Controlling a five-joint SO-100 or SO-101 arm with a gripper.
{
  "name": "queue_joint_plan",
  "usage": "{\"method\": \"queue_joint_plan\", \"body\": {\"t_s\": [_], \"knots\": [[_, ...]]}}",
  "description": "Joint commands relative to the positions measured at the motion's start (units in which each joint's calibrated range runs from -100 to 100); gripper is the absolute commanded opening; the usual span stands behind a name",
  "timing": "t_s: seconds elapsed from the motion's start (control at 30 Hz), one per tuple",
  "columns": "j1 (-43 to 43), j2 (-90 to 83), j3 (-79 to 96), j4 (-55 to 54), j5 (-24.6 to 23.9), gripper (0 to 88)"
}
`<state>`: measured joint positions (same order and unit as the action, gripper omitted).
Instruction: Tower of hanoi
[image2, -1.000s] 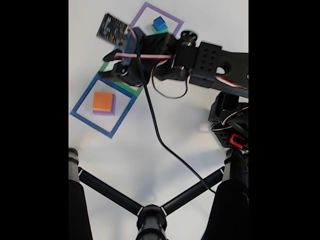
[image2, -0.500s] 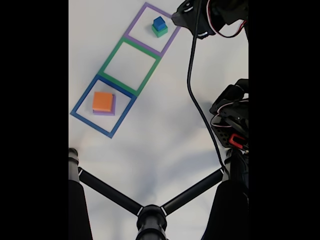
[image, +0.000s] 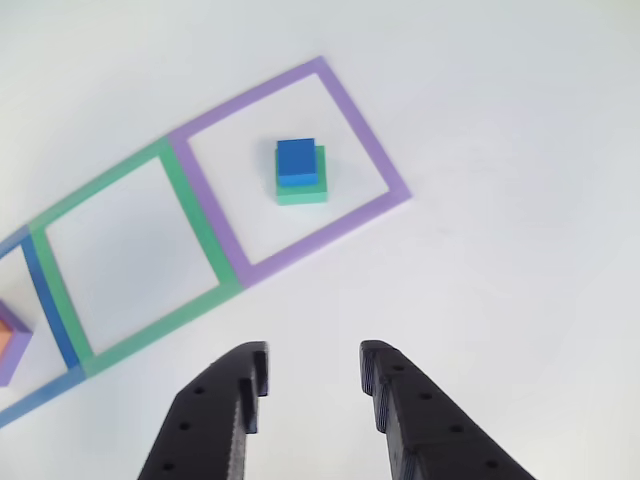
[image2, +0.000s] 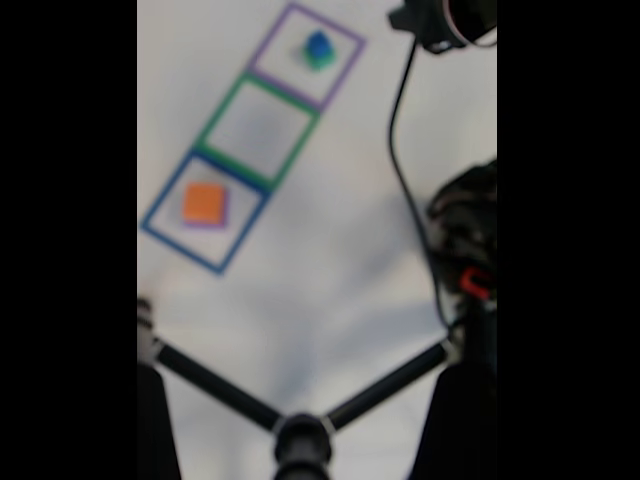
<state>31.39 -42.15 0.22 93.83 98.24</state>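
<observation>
Tabletop (image: 520, 150), plain white and evenly lit, carries three taped squares in a diagonal row: purple (image: 352, 110), green (image: 205, 235), blue (image2: 160, 205). Inside the purple square a small blue cube (image: 296, 161) sits on a wider green block (image: 303, 190), edges roughly square to the picture, not to the tape. In the blurred fixed view an orange block (image2: 203, 203) lies in the blue square. The gripper (image: 312, 378) hangs released, fingers apart, outside the purple square. Black tripod legs (image2: 215, 385) cross the foreground.
</observation>
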Motion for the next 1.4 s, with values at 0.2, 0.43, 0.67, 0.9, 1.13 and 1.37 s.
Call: {"method": "queue_joint_plan", "body": {"t_s": [0.2,0.43,0.67,0.9,1.13,1.37], "knots": [[4.2,-10.5,37.4,-33.5,1.8,27.0],[2.0,-9.5,60.4,-68.0,1.8,31.2],[1.0,0.2,74.9,-99.1,1.8,35.1],[1.1,13.1,75.1,-113.4,1.8,37.4],[1.1,24.8,74.2,-125.4,1.8,37.3],[1.4,33.7,71.8,-132.8,1.8,36.6]]}}
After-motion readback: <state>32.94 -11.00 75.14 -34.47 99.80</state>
